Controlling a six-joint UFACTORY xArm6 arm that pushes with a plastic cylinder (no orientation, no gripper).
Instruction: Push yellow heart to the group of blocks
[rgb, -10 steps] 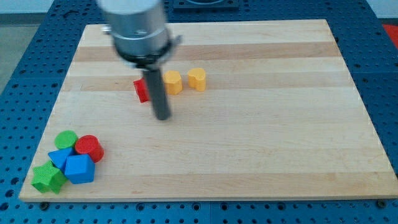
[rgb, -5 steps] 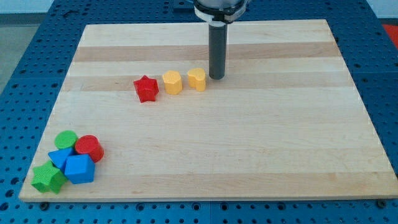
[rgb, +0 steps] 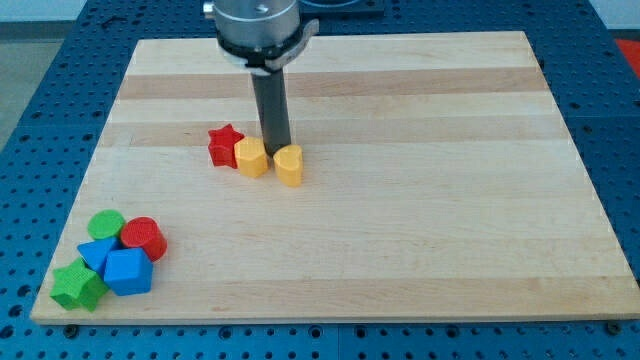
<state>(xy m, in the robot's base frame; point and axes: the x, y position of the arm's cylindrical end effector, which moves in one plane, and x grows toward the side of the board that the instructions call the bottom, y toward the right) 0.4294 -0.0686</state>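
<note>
The yellow heart (rgb: 289, 165) lies on the wooden board left of centre. My tip (rgb: 278, 149) stands just above it in the view, touching or nearly touching its upper edge. A yellow hexagon block (rgb: 250, 158) sits right beside the heart on its left, and a red star (rgb: 224, 145) touches the hexagon's left side. A group of blocks sits at the view's bottom left: a green cylinder (rgb: 106, 225), a red cylinder (rgb: 143, 239), a blue triangle (rgb: 97, 253), a blue cube-like block (rgb: 128, 272) and a green star (rgb: 77, 286).
The wooden board (rgb: 400, 220) rests on a blue perforated table (rgb: 40, 110). The arm's grey body (rgb: 256, 28) hangs over the board's top edge.
My tip moved from the heart's right to its upper left. The heart, the yellow hexagon and the red star have all shifted left and down, now closer together.
</note>
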